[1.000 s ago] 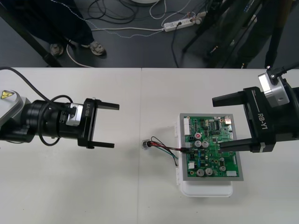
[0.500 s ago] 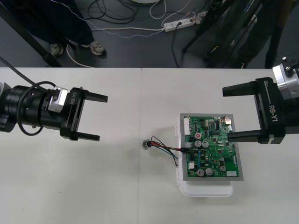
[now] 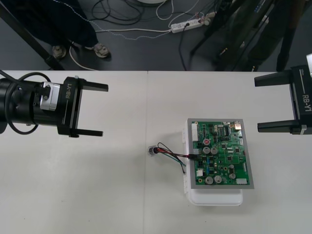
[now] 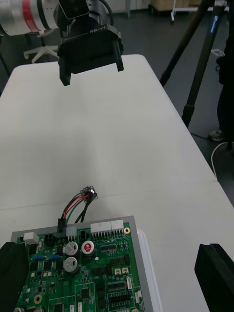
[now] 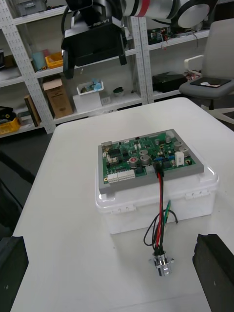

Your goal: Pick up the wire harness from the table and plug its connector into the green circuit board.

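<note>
Left gripper, released wide, well left of green circuit board; right gripper, likewise released, near board's far right corner. Reads "RB-Y1" on both. Wire harness plugged into board's left edge, socket lying left of board.
</note>
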